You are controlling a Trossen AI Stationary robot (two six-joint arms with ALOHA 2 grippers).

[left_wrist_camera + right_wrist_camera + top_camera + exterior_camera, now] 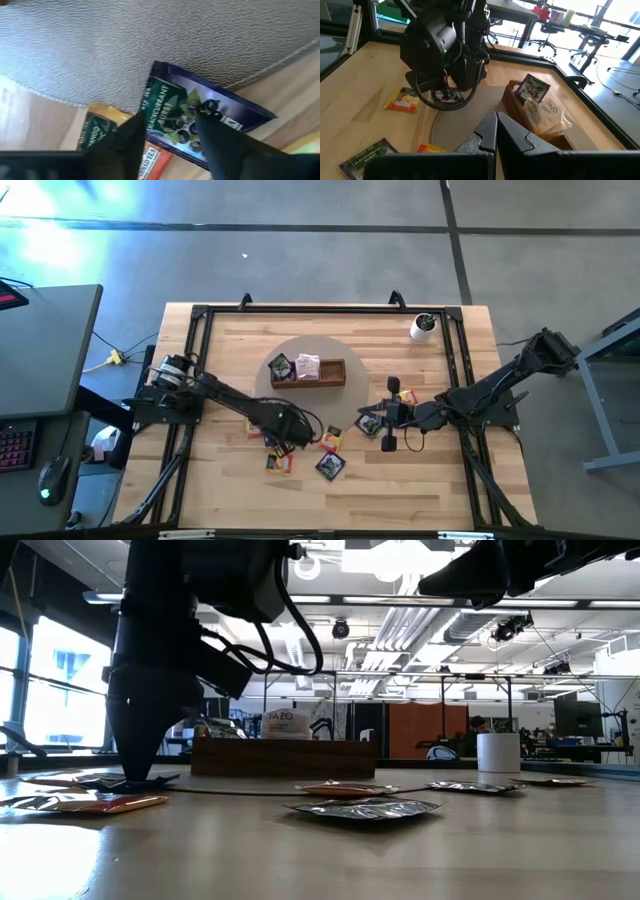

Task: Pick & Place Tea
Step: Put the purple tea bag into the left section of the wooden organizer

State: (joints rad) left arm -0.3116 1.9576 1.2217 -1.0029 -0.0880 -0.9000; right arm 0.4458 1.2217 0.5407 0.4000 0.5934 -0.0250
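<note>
Small flat tea sachets lie scattered on the wooden table (440, 480). My left gripper (170, 135) points down, open, low over a black blackcurrant sachet (235, 112). That sachet lies partly on a grey round mat (150, 45) and overlaps an orange sachet (97, 127). In the low view the fingertips (140, 778) reach down to the sachet. My right gripper (495, 132) hovers shut and empty above the table's right half (375, 420). The brown tray (330, 372) holds a black sachet (280, 366) and white ones (307, 366). My left gripper comes at the black sachet from above, pointing down. One fingertip (135, 127) stands at the sachet's edge and the other (207, 120) over its printed middle. The sachet lies flat. Whether the fingertips touch it, I cannot tell.
More sachets lie toward the near edge (280, 463), (330, 466), (330, 440), and by the right gripper (405, 395). A white cup with green inside (424, 326) stands at the far right corner. A black frame (200, 315) runs round the table.
</note>
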